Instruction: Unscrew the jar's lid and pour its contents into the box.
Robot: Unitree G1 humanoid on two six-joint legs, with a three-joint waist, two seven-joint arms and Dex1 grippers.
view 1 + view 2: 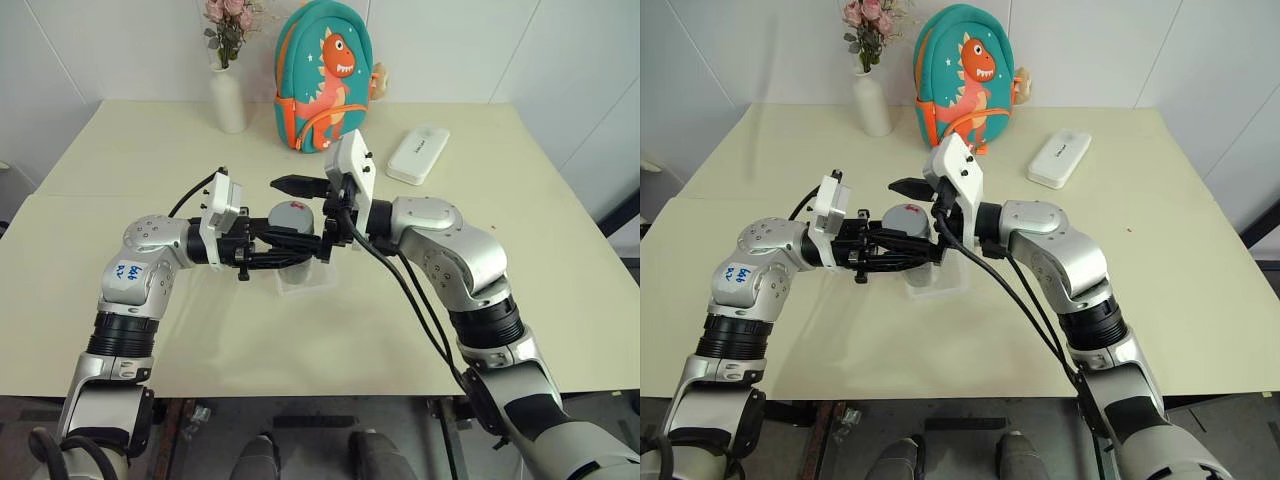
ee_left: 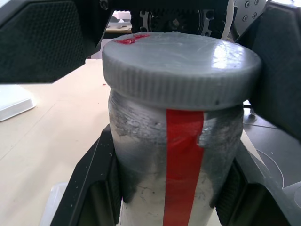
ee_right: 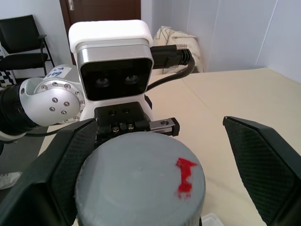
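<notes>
Half the jar [image 2: 181,155] behind hand fingers [image 2: 101,188].

Beyond the claws, at the table's [image 1: 560,290] far edge, stands a white vase [image 1: 228,100] of pink flowers — beside it a teal dinosaur backpack [image 1: 322,75]. A white oblong case [image 1: 418,154] lies beyond the right claw.

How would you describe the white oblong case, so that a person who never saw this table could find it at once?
Start at the teal dinosaur backpack standing against the back edge of the table. To its right, lying flat and apart from it, is the white oblong case. Unlike the upright white vase left of the backpack, it is low, with rounded ends.
</notes>
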